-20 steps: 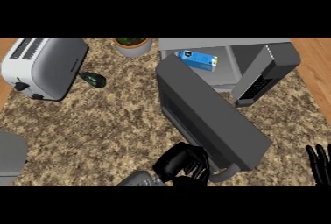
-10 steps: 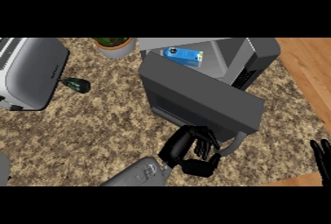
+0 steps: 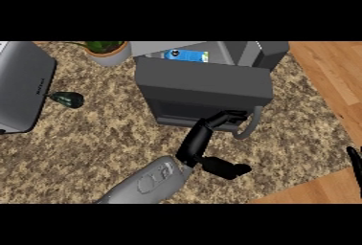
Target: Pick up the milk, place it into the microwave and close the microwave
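Observation:
The blue milk carton (image 3: 185, 55) lies inside the grey microwave (image 3: 233, 50) at the top middle, only partly visible above the door. The microwave's door (image 3: 201, 88) stands across the opening, nearly closed, with its curved handle (image 3: 249, 127) at the lower right corner. My left hand (image 3: 201, 141) reaches up from the lower middle, its fingers (image 3: 228, 116) extended against the door's lower edge beside the handle, and its thumb sticks out to the right. It holds nothing. Only straight fingers of my right hand (image 3: 354, 161) show at the right edge.
A white toaster (image 3: 25, 86) stands at the left edge, with a small dark green object (image 3: 68, 99) next to it. A potted plant (image 3: 108, 51) sits left of the microwave. The speckled counter (image 3: 92, 139) ends at the right, with wooden floor (image 3: 329, 72) beyond.
The microwave door has swung from wide open to almost shut, with my left hand following it upward and its fingers stretching out. The view has shifted, so the toaster sits farther left.

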Available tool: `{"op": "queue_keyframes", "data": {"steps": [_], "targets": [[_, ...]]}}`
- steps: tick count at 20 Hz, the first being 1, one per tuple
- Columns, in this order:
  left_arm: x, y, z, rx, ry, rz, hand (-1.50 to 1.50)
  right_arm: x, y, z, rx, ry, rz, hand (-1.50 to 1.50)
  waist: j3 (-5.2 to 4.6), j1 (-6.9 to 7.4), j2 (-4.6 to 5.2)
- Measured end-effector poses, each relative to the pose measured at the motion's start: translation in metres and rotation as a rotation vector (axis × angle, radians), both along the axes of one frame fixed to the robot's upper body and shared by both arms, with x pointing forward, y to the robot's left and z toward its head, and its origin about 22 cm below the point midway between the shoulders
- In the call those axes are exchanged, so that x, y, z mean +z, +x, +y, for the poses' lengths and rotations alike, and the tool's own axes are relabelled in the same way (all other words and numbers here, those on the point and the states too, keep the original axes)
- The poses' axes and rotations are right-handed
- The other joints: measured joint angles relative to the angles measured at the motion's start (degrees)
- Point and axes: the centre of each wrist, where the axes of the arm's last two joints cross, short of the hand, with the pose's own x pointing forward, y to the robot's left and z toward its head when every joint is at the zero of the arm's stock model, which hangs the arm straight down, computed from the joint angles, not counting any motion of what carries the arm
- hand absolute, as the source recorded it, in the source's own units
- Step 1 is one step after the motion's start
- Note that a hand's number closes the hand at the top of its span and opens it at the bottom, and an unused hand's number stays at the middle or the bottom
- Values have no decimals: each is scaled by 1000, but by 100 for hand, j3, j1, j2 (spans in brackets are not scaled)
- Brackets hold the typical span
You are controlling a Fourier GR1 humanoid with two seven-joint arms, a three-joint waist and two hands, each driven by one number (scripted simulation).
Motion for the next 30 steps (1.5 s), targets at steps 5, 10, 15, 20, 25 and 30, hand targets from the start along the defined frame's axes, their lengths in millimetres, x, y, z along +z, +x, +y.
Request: {"op": "queue_keyframes", "data": {"steps": [5,10,15,20,25,30], "targets": [[8,11,-3,39,-29,-22,-150,8,6,-1,35,7,-15,-150,7,-178,58],[16,22,-5,72,-46,-40,-150,17,12,-1,84,13,-35,-150,15,-314,103],[25,33,-8,99,-60,-56,-150,26,18,-3,125,16,-53,-150,20,-465,143],[33,43,-10,122,-71,-68,-150,33,24,-3,162,21,-64,-150,24,-587,185],[35,50,-9,144,-73,-77,-150,40,28,-5,182,16,-70,-150,27,-687,219],[33,51,-8,154,-81,-89,-150,46,32,-9,188,11,-69,-150,29,-756,226]]}}
